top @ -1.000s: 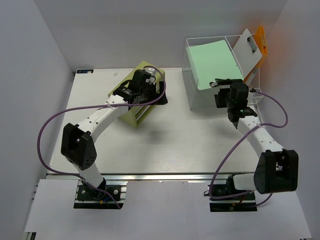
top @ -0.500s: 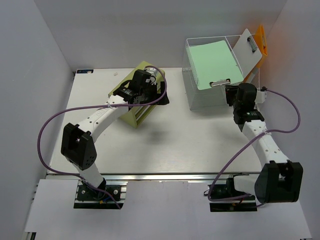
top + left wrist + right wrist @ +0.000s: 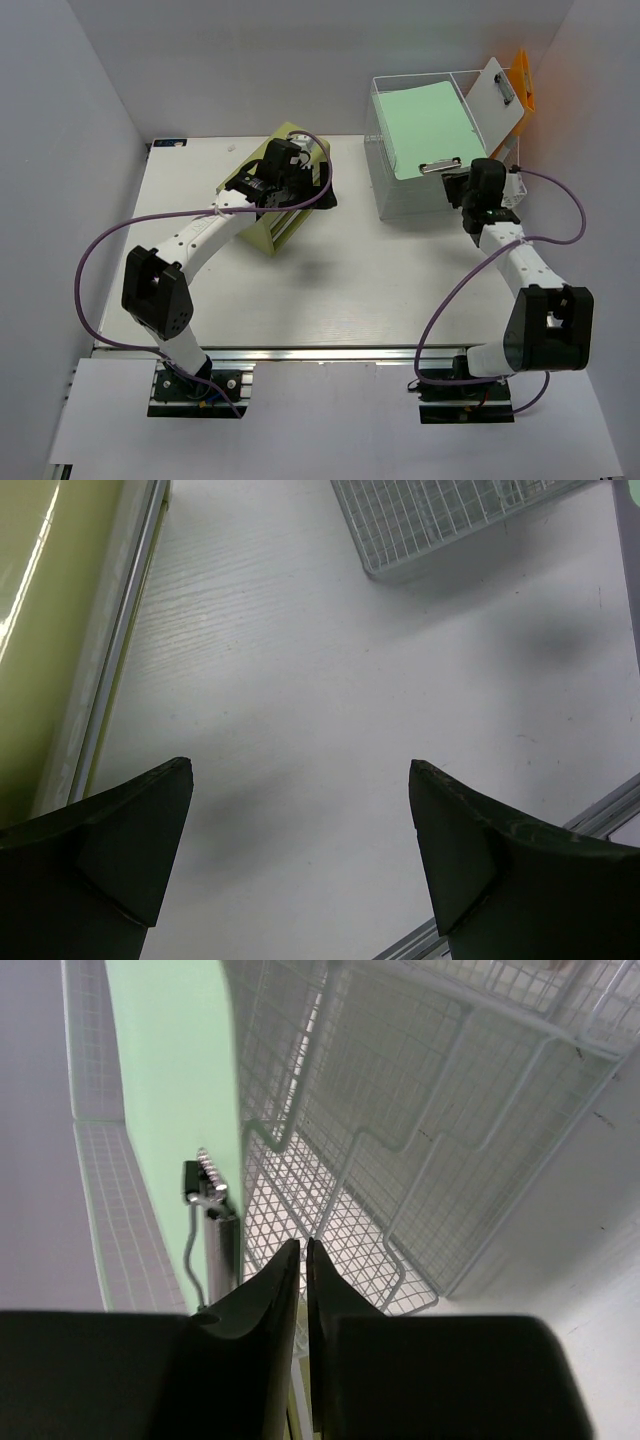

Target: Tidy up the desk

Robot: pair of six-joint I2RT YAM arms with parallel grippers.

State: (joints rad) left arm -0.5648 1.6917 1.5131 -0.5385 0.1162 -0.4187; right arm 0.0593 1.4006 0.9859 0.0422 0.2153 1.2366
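Right claw [image 3: 302, 1245] just swung in to the wire rack [image 3: 400, 198], upper right, and pinched nearly shut beside the green clipboard [image 3: 425, 125]. Can't see anything between the fingers. Left claw [image 3: 300, 768] hangs wide open and empty over the desk [image 3: 350, 280], mid-frame. Guessing the clipboard gets tidied next.

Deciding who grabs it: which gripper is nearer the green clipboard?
Right. The right gripper is at the clip end of the clipboard; the left gripper is far across the desk, at the olive box.
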